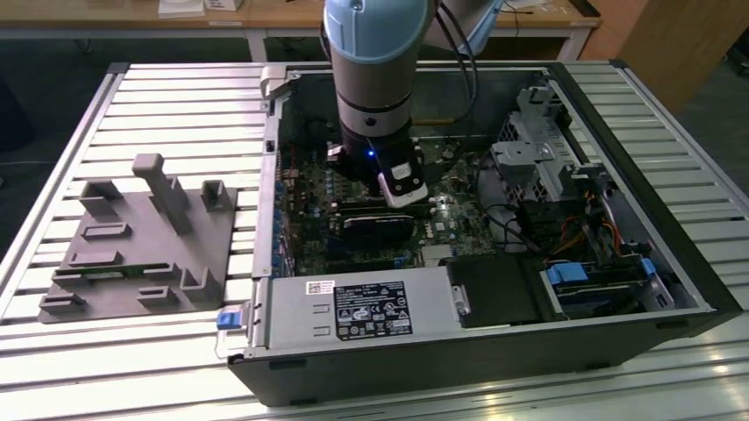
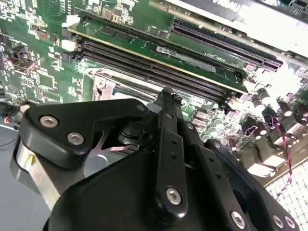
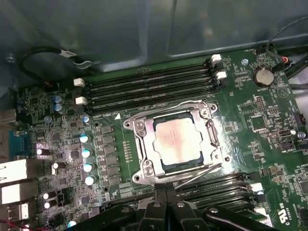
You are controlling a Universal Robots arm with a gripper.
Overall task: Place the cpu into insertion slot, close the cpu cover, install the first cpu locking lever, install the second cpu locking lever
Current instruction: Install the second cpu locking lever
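1. Arm point(image 1: 372, 79) descends vertically into the open computer case point(image 1: 492, 351), which lies on a slatted metal table point(image 1: 175, 105).
2. Gripper point(image 1: 398, 195) sits above the motherboard point(image 1: 468, 232) near the middle of the case, in the exterior view.
3. In the first wrist view the gripper point(image 3: 166, 196) has its fingertips pressed together, jaws closed with nothing between them; the tips stand just beside the near edge of the socket frame.
4. In the second wrist view the gripper point(image 2: 166, 98) shows as black linkages, the finger ends meeting over the silvery socket frame.
5. The cpu point(image 3: 179, 140) lies flat in the insertion slot point(image 3: 166, 168), its dull bronze top facing up, centred in the dark rim.
6. The cpu cover point(image 3: 144, 154) lies down around the chip, its square window framing the metal top.
7. A thin wire lever point(image 3: 199, 173) runs along the cover's edge nearest the gripper; another runs along the far edge point(image 3: 166, 110). Whether either is latched, I cannot tell.
8. Black memory slots point(image 3: 149, 84) run along the far side of the socket, and more lie on the near side point(image 3: 216, 185).
9. A grey moulded fixture point(image 1: 140, 246) rests on the table toward the exterior view's left, close beside the case.
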